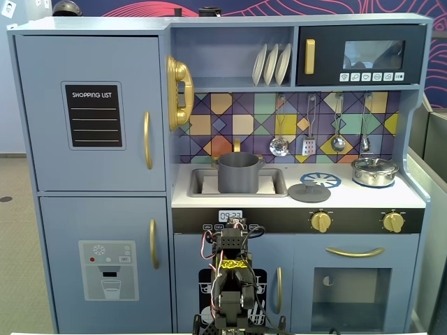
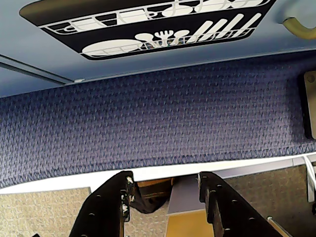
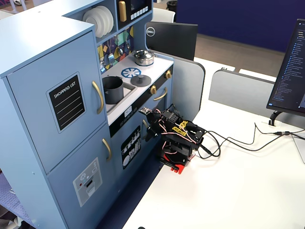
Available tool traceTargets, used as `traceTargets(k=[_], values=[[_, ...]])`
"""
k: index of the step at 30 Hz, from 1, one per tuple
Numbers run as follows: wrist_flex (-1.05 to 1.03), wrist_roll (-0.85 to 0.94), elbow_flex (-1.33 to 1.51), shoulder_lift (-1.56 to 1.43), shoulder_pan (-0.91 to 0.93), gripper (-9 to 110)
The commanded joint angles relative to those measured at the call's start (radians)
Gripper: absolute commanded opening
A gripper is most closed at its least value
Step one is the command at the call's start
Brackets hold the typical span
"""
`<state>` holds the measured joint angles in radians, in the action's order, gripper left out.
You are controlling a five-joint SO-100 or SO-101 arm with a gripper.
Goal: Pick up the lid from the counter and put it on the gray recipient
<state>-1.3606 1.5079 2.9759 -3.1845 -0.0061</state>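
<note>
The dark gray lid point(image 1: 309, 192) lies flat on the counter, right of the sink and in front of the blue-and-white burner print; it also shows in the other fixed view point(image 3: 141, 80). The gray pot point(image 1: 239, 172) stands in the sink, uncovered point(image 3: 113, 89). My arm point(image 1: 230, 276) is folded low in front of the toy kitchen's lower doors, well below the counter. My gripper point(image 2: 165, 177) points down over the table edge and blue carpet; its jaws stand apart with nothing between them. It shows near the kitchen's front point(image 3: 151, 128).
A shiny silver pot with lid point(image 1: 374, 171) sits on the right burner. Utensils point(image 1: 279, 145) hang on the backsplash above the counter. Gold knobs point(image 1: 320, 221) line the counter front. Cables point(image 3: 228, 140) run across the white table; a monitor point(image 3: 290, 67) stands at right.
</note>
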Motion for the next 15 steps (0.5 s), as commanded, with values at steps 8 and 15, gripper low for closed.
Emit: traceTargets(k=[8,15], values=[[-0.167,0.0,0.026,0.006,0.072,0],[-0.035,-0.017,-0.023,0.008,0.115,0]])
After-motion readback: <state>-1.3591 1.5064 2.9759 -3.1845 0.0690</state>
